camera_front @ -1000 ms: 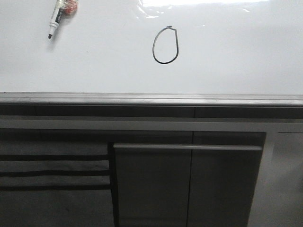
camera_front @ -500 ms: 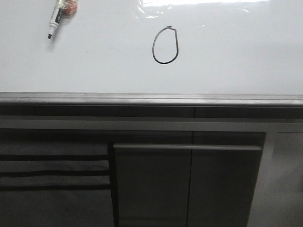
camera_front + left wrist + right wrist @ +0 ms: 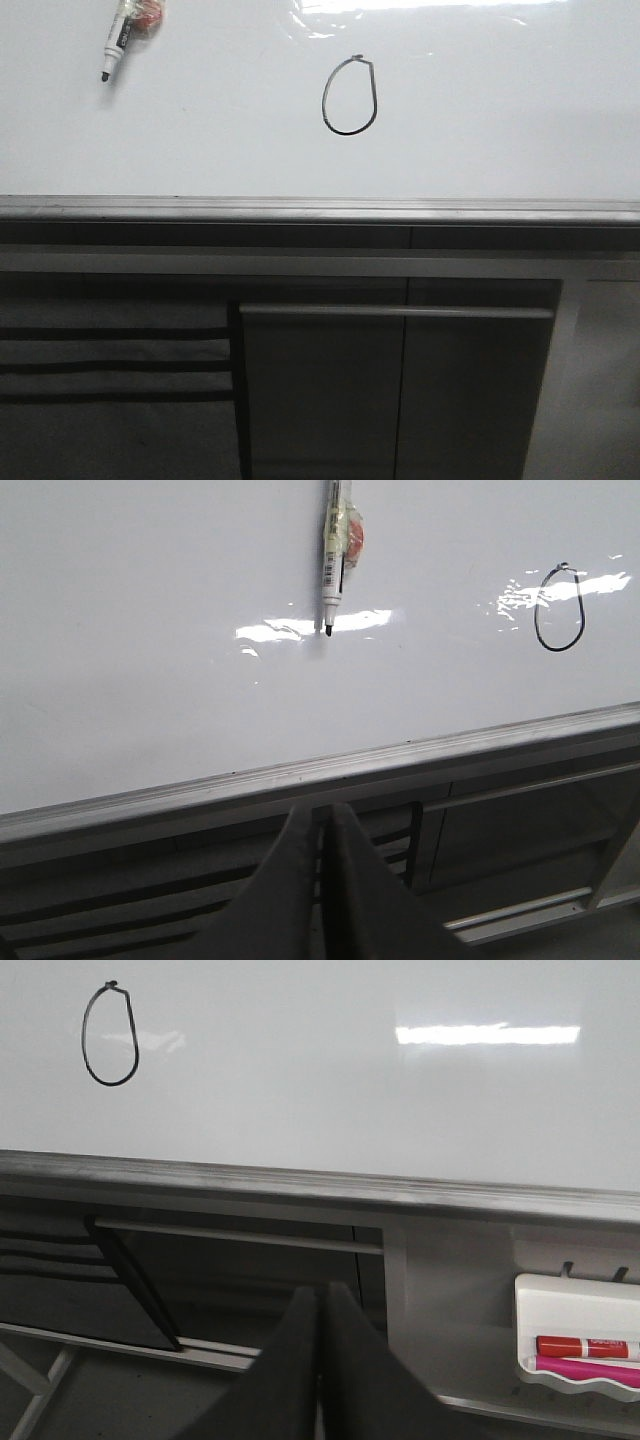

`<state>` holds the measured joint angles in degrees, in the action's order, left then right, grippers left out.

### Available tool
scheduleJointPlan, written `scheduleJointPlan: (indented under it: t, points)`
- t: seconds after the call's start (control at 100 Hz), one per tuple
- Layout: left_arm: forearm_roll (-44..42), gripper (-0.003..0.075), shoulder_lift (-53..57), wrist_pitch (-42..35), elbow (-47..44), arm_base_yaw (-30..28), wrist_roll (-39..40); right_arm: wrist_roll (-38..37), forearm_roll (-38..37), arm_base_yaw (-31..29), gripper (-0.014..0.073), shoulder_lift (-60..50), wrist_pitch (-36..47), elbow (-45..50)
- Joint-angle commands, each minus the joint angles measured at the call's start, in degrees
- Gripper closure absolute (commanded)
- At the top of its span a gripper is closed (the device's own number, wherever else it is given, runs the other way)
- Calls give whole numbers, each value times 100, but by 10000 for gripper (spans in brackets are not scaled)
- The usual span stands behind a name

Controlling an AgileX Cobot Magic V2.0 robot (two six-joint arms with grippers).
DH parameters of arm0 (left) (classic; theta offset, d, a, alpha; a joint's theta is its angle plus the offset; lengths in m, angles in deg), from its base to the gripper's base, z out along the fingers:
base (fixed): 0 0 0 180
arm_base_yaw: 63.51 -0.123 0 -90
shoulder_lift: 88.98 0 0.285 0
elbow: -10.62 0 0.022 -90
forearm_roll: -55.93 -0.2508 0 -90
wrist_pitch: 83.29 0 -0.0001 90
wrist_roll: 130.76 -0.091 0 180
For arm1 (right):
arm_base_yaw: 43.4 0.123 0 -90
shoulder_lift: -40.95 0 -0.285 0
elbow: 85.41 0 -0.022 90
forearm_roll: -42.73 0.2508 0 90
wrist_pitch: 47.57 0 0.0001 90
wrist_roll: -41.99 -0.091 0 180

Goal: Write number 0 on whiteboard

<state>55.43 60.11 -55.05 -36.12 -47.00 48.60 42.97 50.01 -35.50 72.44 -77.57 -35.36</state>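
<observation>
Broadly, the whiteboard (image 3: 200, 140) fills the upper front view above dark cabinet fronts (image 3: 400, 390). Near its middle sits the number 0 (image 3: 349, 96), a closed black oval. A black marker (image 3: 117, 46) lies well to its left. Both grippers, left (image 3: 322, 825) and right (image 3: 320, 1305), have fingers pressed together, empty, below the board's edge.

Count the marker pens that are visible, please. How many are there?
3. One black marker lies on the whiteboard; a red marker and a pink marker lie in a white tray. More may be hidden.
</observation>
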Motion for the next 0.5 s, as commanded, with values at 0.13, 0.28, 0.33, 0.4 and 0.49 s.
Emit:
scheduleJointPlan:
  t: [0.13,0.28,0.33,0.4,0.49]
  points:
    - [50,741,338,-604,-96,-183,64,42,-17,-32,666,18,413,-136]
    - [-133,741,1146,-957,-992,-807,64,42,-17,-32,666,18,413,-136]
    - [-133,741,1402,-1197,-1366,-956,64,42,-17,-32,666,18,413,-136]
    - [-103,741,1738,-1721,-1901,-1083,64,42,-17,-32,666,18,413,-136]
    - [50,741,2115,-2657,-2558,-1098,64,42,-17,-32,666,18,413,-136]
